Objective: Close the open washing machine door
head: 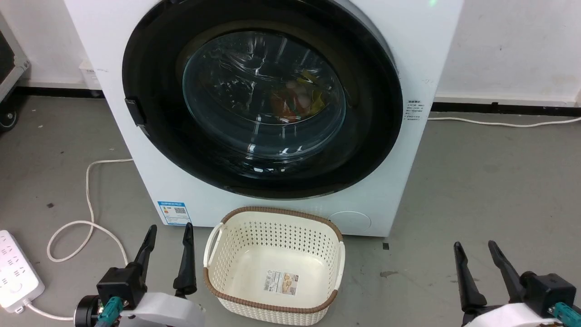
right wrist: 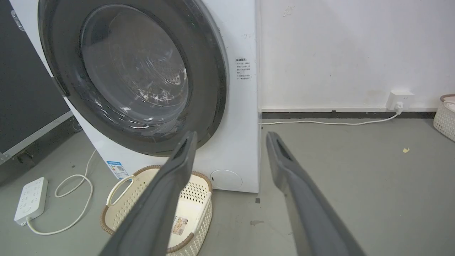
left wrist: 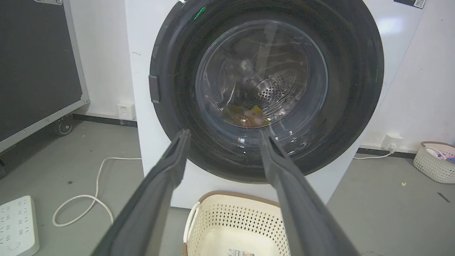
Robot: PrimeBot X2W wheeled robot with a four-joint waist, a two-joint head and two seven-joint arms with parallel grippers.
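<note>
door: washing machine door [head: 372, 113] at upper centre of frame, looks flush on the machine front, latch tab [head: 135, 111] on its left edge | left tool [head: 170, 226]: lower left, fingers spread, empty, nearer the latch side | right tool [head: 475, 244]: lower right, spread, empty | basket [head: 272, 212] on floor between them | judgement: closing appears done

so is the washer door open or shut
Shut: the washing machine door sits flush in the white front panel, no gap at its rim.
</note>
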